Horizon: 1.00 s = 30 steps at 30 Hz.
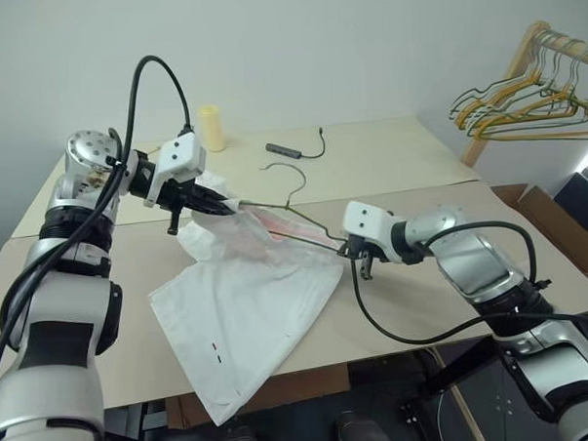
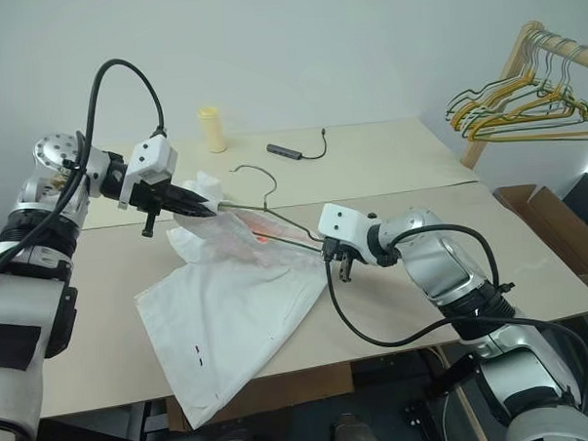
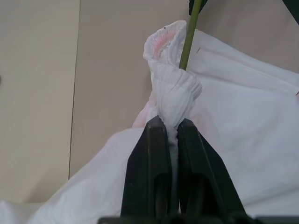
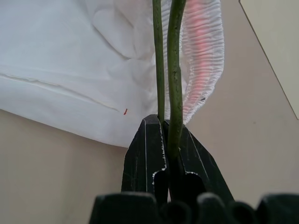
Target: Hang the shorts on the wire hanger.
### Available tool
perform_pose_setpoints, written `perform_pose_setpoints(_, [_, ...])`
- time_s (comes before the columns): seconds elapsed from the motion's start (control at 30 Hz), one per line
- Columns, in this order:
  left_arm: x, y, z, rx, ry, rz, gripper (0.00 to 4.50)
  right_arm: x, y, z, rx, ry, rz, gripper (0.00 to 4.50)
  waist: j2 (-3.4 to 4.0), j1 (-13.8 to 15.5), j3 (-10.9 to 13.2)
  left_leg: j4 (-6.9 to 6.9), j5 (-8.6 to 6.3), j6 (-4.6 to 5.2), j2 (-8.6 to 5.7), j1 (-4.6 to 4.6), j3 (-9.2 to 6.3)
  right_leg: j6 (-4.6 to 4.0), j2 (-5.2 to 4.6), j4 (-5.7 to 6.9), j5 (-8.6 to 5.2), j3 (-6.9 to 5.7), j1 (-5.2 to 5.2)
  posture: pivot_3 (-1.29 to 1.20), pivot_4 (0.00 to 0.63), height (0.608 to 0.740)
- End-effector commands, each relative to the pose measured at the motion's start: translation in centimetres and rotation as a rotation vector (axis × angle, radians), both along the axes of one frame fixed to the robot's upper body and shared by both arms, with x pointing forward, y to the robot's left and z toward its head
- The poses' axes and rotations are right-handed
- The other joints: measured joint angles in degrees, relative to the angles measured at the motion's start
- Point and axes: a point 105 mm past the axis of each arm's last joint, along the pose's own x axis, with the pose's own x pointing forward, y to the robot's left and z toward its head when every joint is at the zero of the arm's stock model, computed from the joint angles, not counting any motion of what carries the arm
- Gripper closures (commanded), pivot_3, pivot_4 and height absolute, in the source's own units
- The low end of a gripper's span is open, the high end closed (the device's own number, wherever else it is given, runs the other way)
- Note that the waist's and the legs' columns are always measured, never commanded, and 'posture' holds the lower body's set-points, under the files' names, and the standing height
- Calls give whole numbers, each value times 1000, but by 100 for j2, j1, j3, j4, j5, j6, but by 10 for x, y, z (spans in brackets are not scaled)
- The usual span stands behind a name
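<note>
The white shorts [image 1: 244, 311] lie spread on the tan table [image 1: 444, 302], their lower part hanging over the front edge. Their gathered waistband [image 3: 174, 88] is lifted and bunched, and my left gripper [image 1: 230, 209] is shut on it. The thin olive wire hanger [image 1: 299, 217] is held above the table, its hook [image 1: 290, 182] pointing to the back, and one arm of it runs into the waist opening. My right gripper [image 1: 346, 246] is shut on the hanger's right corner [image 4: 175, 70], beside the pink-tinted waistband [image 4: 203, 60].
A yellow cylinder [image 1: 210, 127] and a short black cable with a small bar [image 1: 286, 150] sit at the back of the table. A wooden rack with bunched yellow and grey hangers [image 1: 533, 98] stands at the right. A cardboard box [image 1: 548, 214] sits beyond the table's right edge.
</note>
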Motion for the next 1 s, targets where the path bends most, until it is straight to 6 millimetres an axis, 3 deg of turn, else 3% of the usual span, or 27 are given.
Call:
perform_pose_setpoints(0.03, [5, 2, 16, 3, -86, 20, 4475, -2, 10, 21, 29, -139, 102, 4500, 0, 2, 0, 0, 0, 0, 0, 0, 0, 0, 0, 0, 0, 0, 0, -56, 0, 740])
perform_pose_setpoints(0.1, [7, 4, 17, 15, -117, 28, 4475, 1, 9, 22, 26, -206, 128, 4500, 0, 3, 0, 1, 0, 0, 0, 0, 0, 0, 0, -1, 0, 0, 0, -56, 0, 740])
perform_pose_setpoints(0.2, [9, 7, 25, -5, -162, 47, 4500, 8, -4, 21, 30, -207, 77, 3653, -1, 1, 0, 1, 0, 0, -1, 0, 1, 1, -1, -1, 0, 0, 1, -55, 0, 740])
perform_pose_setpoints(0.3, [11, 11, 29, -25, -193, 73, 4500, 20, -18, 28, 57, -243, -22, 2643, -1, 2, 0, 1, 0, 0, -1, 0, 0, 1, 0, 0, 1, 0, 1, -55, 0, 740])
perform_pose_setpoints(0.4, [11, 19, 31, -34, -203, 106, 4500, 27, -48, 45, 133, -277, -178, 1512, -1, 5, 0, 2, 0, 0, -1, -1, 1, 2, -2, 0, 1, 1, 1, -55, 0, 740])
perform_pose_setpoints(0.53, [11, 23, 30, -43, -202, 122, 4500, 27, -74, 56, 281, -239, -342, 169, -1, 5, 1, 1, 0, 0, -1, -2, 2, 2, -2, -2, 1, 0, 1, -64, 0, 740])
perform_pose_setpoints(0.63, [10, 24, 28, -45, -198, 125, 4500, 16, -78, 43, 364, -137, -395, 169, -2, 13, 0, 1, 0, 1, 0, 0, 0, 2, -2, -2, 1, -2, 5, -71, 0, 740])
perform_pose_setpoints(0.7, [10, 24, 28, -48, -199, 126, 4500, 5, -68, 26, 399, -56, -387, 169, -2, 3, 0, 1, 0, 0, 0, 3, -1, 2, -1, -1, 1, -3, 7, -77, 0, 740])
perform_pose_setpoints(0.87, [11, 24, 29, -60, -205, 130, 4500, -7, -22, -10, 525, 113, -362, 169, -2, -131, 0, 2, 0, 1, 1, 10, -3, 1, 1, 6, 2, 2, 10, -86, 0, 740])
perform_pose_setpoints(1.0, [12, 26, 31, -59, -210, 139, 4500, 4, 0, -22, 627, 184, -396, 169, -2, -194, 0, 6, 0, 1, 0, 11, -4, 4, 0, 7, 3, 3, 12, -86, 0, 740])
